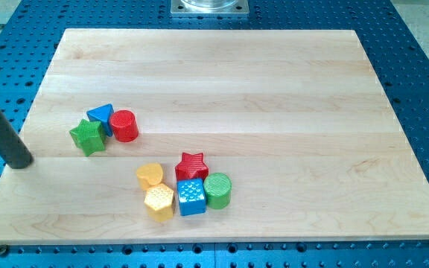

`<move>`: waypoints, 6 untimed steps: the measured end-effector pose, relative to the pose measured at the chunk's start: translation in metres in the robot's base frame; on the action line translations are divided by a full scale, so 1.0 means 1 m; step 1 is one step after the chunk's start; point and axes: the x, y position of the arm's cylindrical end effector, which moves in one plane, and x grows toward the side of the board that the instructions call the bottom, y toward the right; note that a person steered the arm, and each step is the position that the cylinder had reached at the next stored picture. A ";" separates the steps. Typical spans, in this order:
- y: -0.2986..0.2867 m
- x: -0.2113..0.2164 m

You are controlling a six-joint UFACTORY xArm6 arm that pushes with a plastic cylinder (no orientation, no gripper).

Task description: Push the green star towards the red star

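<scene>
My tip (22, 163) rests bare on the board's left edge, touching nothing, left of the green star (89, 137). That star touches the blue triangle (101, 116), beside the red cylinder (124, 125); an off-centre push could drag both toward the red star (191, 165).

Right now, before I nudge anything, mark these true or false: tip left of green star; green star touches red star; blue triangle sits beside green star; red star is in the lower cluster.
1. My tip lies to the view's left of the green star block. True.
2. The green star touches the red star block. False: they lie apart, in separate clusters.
3. The blue triangular block sits against the green star. True.
4. The red star stands alone. False: the blue square block adjoins it.
</scene>
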 end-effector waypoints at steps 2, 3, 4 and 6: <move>0.000 0.000; 0.011 -0.021; 0.051 -0.037; 0.146 -0.029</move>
